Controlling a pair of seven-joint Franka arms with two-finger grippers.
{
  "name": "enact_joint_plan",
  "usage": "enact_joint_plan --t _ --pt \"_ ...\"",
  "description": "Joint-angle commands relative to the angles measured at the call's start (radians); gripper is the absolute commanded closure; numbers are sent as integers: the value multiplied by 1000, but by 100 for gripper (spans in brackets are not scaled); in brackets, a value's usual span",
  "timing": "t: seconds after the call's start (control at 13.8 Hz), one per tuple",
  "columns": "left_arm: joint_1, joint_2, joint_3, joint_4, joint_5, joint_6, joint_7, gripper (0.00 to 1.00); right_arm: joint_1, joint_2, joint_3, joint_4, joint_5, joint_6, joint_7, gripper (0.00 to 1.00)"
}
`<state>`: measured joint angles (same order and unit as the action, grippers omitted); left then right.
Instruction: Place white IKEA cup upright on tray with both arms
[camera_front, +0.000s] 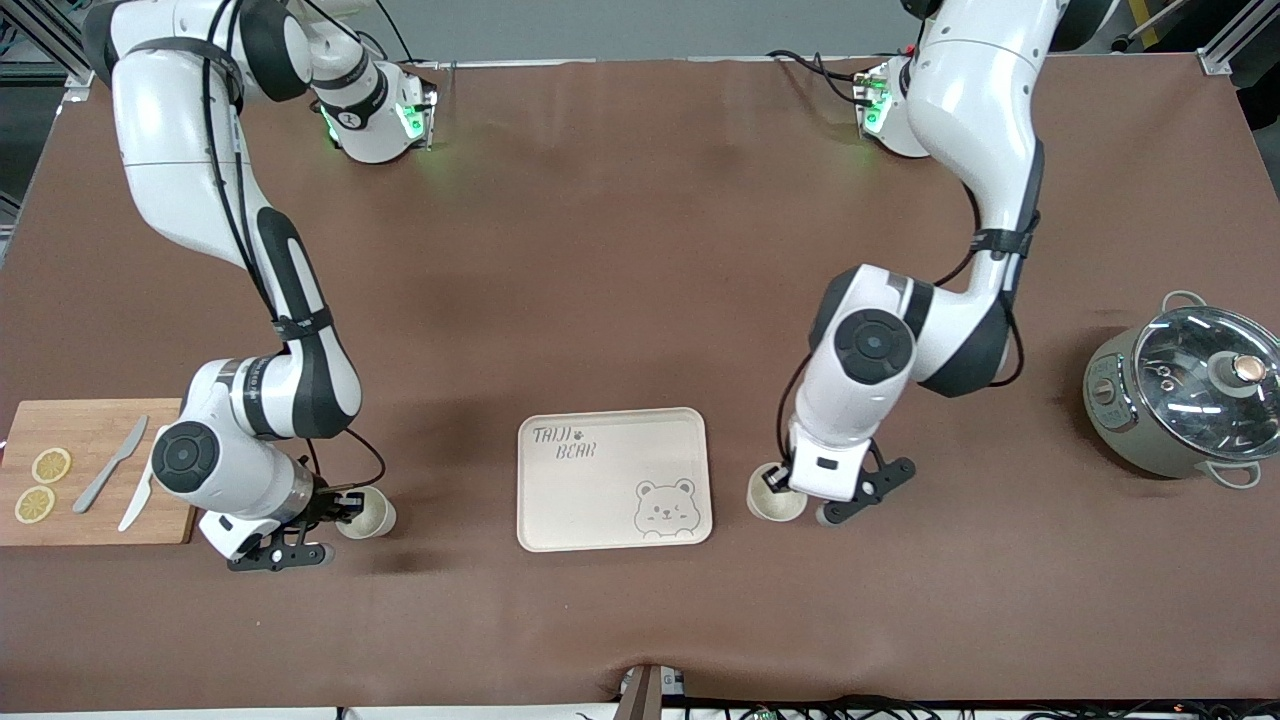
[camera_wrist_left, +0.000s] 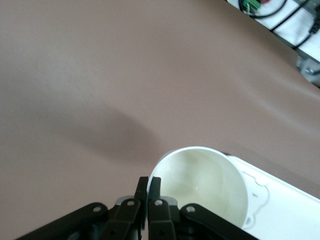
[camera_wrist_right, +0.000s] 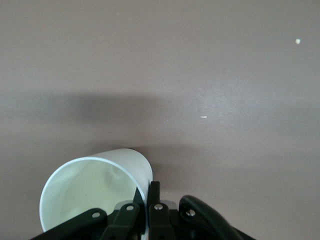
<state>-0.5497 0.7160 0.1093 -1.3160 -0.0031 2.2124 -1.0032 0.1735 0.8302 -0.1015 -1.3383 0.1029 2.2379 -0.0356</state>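
Note:
Two white cups show, one on each side of the cream tray (camera_front: 560, 500) printed "TAIJI BEAR". My left gripper (camera_front: 778, 484) is shut on the rim of the cup (camera_front: 772, 500) toward the left arm's end; the left wrist view shows its fingertips (camera_wrist_left: 155, 182) pinching the cup's wall (camera_wrist_left: 205, 185), mouth up, with the tray's edge (camera_wrist_left: 285, 210) beside it. My right gripper (camera_front: 338, 510) is shut on the rim of the other cup (camera_front: 368, 513), toward the right arm's end. The right wrist view shows that cup (camera_wrist_right: 90, 195) pinched at its wall by the gripper (camera_wrist_right: 148, 187). The right gripper's cup is low and the left gripper's is well up, both off the tray.
A bamboo cutting board (camera_front: 90, 440) with lemon slices (camera_front: 50, 465) and two knives (camera_front: 110, 465) lies at the right arm's end. A grey pot with a glass lid (camera_front: 1185, 395) stands at the left arm's end. Brown cloth covers the table.

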Motion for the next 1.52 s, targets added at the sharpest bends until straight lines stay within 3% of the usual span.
enact_joint_plan --t 0.0,0.36,1.37,1.44 --pt "-50 28 20 46 8 -19 -49 100 -5 -8 17 48 70 -73 29 100" --pt "-119 86 17 76 5 -13 -66 100 10 -16 22 116 109 -168 115 100" --pt "-179 177 9 83 3 84 -117 100 247 -16 17 136 107 -150 572 100" --pt "-179 178 9 83 3 86 -117 96 254 -13 17 136 107 -149 586 100"
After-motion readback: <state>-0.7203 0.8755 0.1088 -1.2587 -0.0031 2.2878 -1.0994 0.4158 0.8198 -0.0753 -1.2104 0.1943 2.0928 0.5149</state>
